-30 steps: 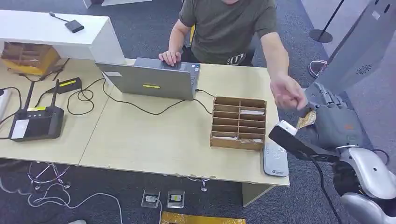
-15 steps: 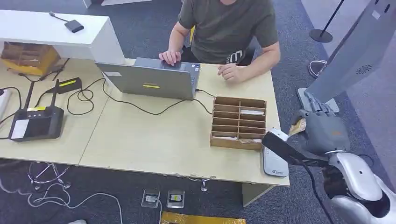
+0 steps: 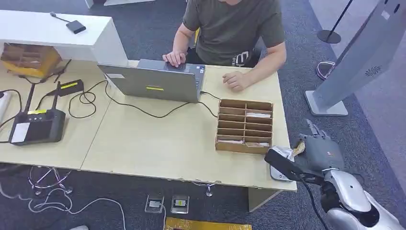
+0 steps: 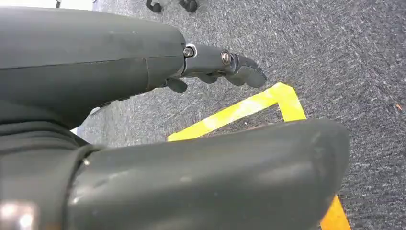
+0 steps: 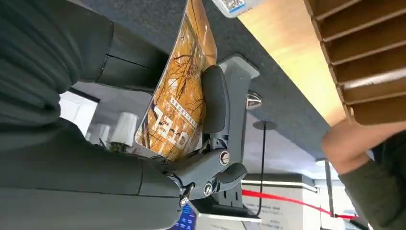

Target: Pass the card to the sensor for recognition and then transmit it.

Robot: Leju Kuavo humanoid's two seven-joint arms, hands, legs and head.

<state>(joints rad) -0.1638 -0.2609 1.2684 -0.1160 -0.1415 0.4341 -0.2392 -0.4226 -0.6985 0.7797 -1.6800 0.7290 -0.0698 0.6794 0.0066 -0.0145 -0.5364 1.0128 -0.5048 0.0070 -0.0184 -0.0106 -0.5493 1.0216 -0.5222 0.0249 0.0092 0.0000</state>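
Observation:
My right hand (image 3: pixel 321 152) hangs just off the table's right front corner and pinches an orange card (image 3: pixel 298 147) printed with autumn trees. In the right wrist view the card (image 5: pixel 179 100) stands upright between the thumb and a dark finger (image 5: pixel 214 98). The white sensor pad (image 3: pixel 276 175) lies flat on the table corner, partly hidden behind my black wrist bar, and its edge (image 5: pixel 230 5) sits close beyond the card's tip. My left hand (image 4: pixel 143 57) hangs over the carpet, fingers apart and holding nothing.
A wooden slotted organizer (image 3: pixel 244 125) stands on the table (image 3: pixel 158 143) just left of the sensor. A person sits across with one hand on a laptop (image 3: pixel 155 81) and the other hand (image 3: pixel 235 80) resting on the table. A grey kiosk (image 3: pixel 364 57) stands to the right.
The person's hand, which was at the card a second ago, has drawn back to the table. My right hand has come down and toward me with the card, nearer the sensor.

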